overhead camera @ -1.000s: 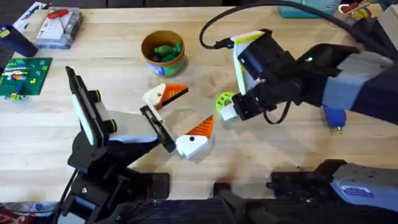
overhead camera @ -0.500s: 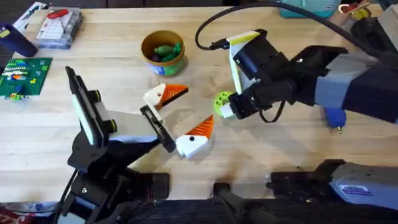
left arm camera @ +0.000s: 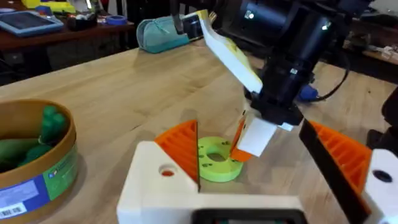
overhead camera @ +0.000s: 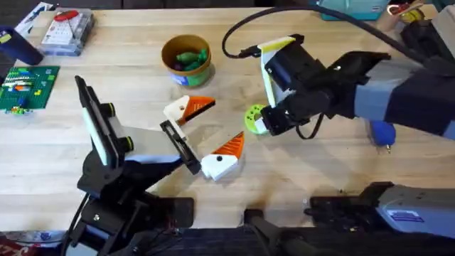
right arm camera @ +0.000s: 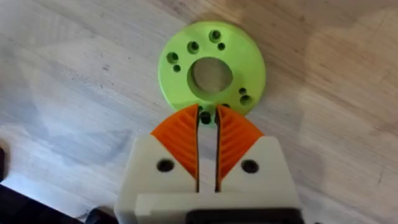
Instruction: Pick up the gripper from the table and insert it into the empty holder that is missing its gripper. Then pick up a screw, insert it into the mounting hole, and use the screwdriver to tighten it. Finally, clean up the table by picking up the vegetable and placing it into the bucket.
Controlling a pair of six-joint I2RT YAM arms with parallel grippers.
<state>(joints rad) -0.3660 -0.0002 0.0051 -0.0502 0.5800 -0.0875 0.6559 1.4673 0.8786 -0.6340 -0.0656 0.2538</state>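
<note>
Your right gripper, jaws nearly closed, pinches the rim of the flat lime-green ring-shaped disc lying mid-table on the pale wooden tabletop. Your left gripper stands open. The round ochre bucket sits farther back; a dark cluttered room lies beyond.

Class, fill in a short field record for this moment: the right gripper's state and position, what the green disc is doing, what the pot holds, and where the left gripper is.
right gripper: white fingers with orange ribbed pads, nearly shut, at the disc's rim
disc: lime-green round flat piece with a centre hole, lying flat on the wooden table
pot: yellow-ochre round bucket holding darker green pieces
left gripper: open, resting apart from the disc
</note>
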